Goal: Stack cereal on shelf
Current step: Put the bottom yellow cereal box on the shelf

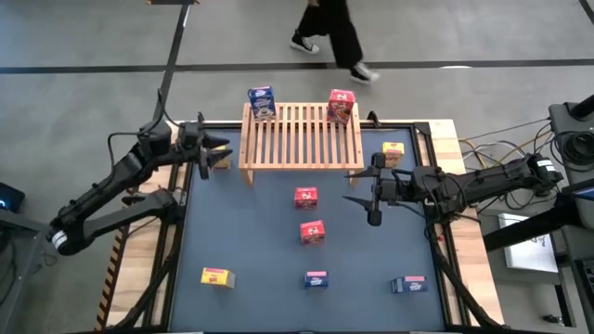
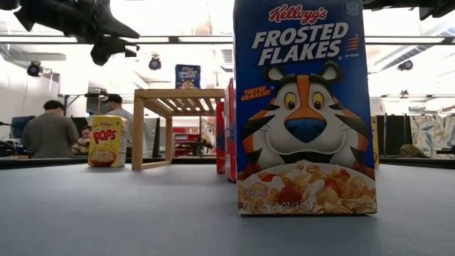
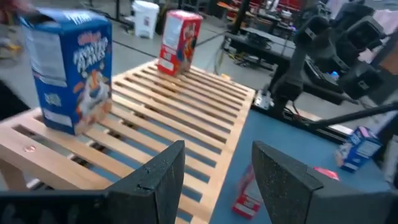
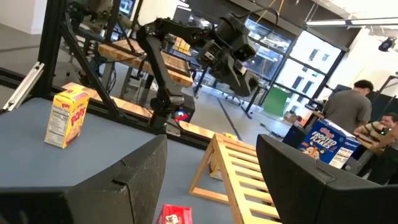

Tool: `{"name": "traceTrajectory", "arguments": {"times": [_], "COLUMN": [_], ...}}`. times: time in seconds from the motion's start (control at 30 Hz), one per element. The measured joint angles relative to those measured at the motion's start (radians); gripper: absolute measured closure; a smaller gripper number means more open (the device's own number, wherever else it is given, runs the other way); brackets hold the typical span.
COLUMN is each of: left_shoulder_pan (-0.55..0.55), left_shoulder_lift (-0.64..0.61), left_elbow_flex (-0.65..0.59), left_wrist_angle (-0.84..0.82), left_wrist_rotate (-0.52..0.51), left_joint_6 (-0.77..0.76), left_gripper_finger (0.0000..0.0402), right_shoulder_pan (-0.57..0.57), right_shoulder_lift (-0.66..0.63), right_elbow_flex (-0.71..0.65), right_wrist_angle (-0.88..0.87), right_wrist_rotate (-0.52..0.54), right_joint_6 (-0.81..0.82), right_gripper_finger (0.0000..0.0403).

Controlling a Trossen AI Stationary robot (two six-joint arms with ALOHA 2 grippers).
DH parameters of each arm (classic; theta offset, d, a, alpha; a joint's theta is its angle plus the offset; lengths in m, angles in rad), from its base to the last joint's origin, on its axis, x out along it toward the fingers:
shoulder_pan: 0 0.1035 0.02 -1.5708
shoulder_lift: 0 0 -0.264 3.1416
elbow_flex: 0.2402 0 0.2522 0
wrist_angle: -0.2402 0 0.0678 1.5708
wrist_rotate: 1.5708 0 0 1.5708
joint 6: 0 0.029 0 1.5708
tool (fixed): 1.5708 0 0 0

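Note:
The wooden shelf point(image 1: 302, 137) stands on its legs at the table's far edge. A blue cereal box point(image 1: 262, 102) stands upright on its far left corner and a red one point(image 1: 342, 106) on its far right corner. Both also show in the left wrist view, blue box point(image 3: 68, 68) and red box point(image 3: 180, 40). My left gripper point(image 1: 225, 151) hovers open and empty beside the shelf's left end, its fingers point(image 3: 155, 177) pointing across the slats. My right gripper point(image 1: 355, 186) hangs open and empty off the shelf's near right corner.
Loose boxes stand on the blue table top: a yellow one point(image 1: 393, 153) right of the shelf, two red ones point(image 1: 306, 197) point(image 1: 312, 232) mid-table, a yellow point(image 1: 217, 276) and two blue point(image 1: 316, 279) point(image 1: 408, 285) along the near edge. People are beyond the table.

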Motion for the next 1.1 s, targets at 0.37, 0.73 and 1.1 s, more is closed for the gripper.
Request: {"name": "traceTrajectory", "arguments": {"times": [0.37, 0.73, 1.1], "left_shoulder_pan": [-0.283, -0.528, -0.604], "left_shoulder_lift": [-0.001, 0.012, 0.085], "left_elbow_flex": [-0.012, -0.004, -0.004], "left_wrist_angle": [0.131, 0.131, 0.196], "left_wrist_rotate": [-0.201, -0.459, -0.462], "left_joint_6": [-0.047, -0.025, -0.057], "left_gripper_finger": [0.0232, 0.0232, 0.0232], "right_shoulder_pan": [0.0, 0.0, 0.0], "right_shoulder_lift": [0.0, 0.0, 0.0], "right_elbow_flex": [0.0, 0.0, -0.001], "right_wrist_angle": [0.004, -0.002, 0.008], "right_wrist_rotate": [-0.001, 0.0, 0.001], "right_joint_6": [0.002, 0.046, 0.099], "right_gripper_finger": [0.0165, 0.0165, 0.0165]}}
